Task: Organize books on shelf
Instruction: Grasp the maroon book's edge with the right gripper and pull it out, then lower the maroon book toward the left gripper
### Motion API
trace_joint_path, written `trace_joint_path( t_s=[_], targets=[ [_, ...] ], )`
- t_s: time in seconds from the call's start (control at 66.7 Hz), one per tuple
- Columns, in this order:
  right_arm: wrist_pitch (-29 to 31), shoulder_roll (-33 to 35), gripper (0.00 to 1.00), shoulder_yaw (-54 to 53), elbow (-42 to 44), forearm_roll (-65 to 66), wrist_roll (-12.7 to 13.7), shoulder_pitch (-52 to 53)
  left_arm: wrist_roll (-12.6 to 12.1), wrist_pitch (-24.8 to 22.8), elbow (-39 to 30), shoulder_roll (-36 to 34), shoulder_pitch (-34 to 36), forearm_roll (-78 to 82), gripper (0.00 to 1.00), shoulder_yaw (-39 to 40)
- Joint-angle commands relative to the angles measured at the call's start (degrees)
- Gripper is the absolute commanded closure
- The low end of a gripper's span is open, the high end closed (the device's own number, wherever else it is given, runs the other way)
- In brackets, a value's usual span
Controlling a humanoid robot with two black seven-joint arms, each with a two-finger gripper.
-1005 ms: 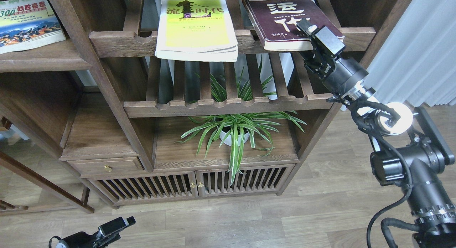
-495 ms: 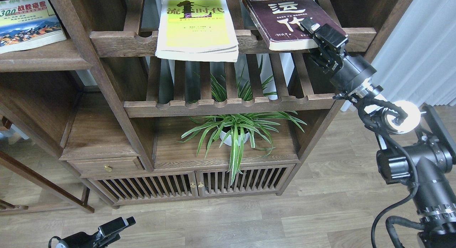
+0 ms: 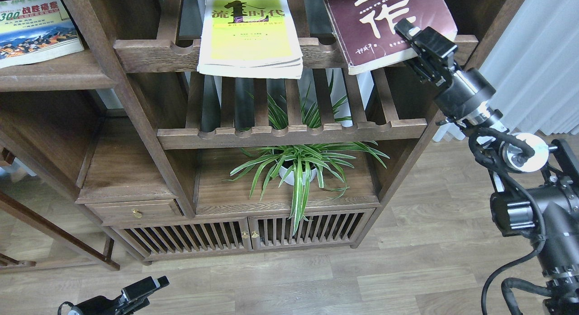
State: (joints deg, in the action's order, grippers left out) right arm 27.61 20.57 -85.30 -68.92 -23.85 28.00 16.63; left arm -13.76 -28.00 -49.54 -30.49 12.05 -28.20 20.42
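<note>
The thick maroon book (image 3: pixel 380 16) is tilted over the right end of the top slatted rack, with its lower edge past the front rail. My right gripper (image 3: pixel 408 35) is shut on its lower right corner. The yellow-green book (image 3: pixel 249 34) lies flat on the same rack and overhangs the scalloped rail. The "300" book (image 3: pixel 34 27) lies on the solid plank shelf (image 3: pixel 54 75) at the upper left. My left gripper (image 3: pixel 144 288) is low at the bottom left, far from the books; its fingers cannot be told apart.
A second slatted rack (image 3: pixel 294 133) sits below the top one. A potted spider plant (image 3: pixel 298 165) stands under it above slatted cabinet doors (image 3: pixel 244 236). A white curtain (image 3: pixel 529 57) hangs at the right. Wooden floor lies in front.
My right gripper has moved up and to the right with the maroon book, which now sits higher and more tilted on the rack. The other books have not moved.
</note>
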Motion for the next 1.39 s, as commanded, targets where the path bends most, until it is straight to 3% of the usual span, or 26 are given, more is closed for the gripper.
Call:
trace_joint_path(
  t_s=[0.0,0.315,0.48,0.9,1.095,1.38],
  targets=[
    [0.4,1.5,0.98,-1.2,-1.2,-2.5,0.0,-6.1,0.1,0.0,2.4,0.7,-0.1,-0.2,0.01,0.1],
    [0.4,1.6,0.99,-0.2,-2.4,-4.3,0.0,-22.2,0.3,0.0,3.7,4.0,0.0,0.0,0.01,0.2],
    [0.4,-5.0,1.0,0.3,-2.3,-4.3,0.0,-28.0,0.6,0.0,3.7,4.9,-0.1,-0.5,0.01,0.3],
    [0.4,-10.4,1.0,10.2,-1.0,-3.0,0.0,-26.2,0.6,0.0,2.6,5.0,-0.6,-0.7,0.01,5.0],
    [0.4,-13.4,1.0,17.4,0.0,-3.0,0.0,-23.8,0.8,0.0,-4.4,5.0,-2.2,-1.2,0.01,9.7],
    [0.4,-17.2,1.0,24.0,2.9,-2.8,0.0,-21.7,1.6,0.0,-16.6,4.4,-3.5,-1.4,0.01,10.6]
  ],
)
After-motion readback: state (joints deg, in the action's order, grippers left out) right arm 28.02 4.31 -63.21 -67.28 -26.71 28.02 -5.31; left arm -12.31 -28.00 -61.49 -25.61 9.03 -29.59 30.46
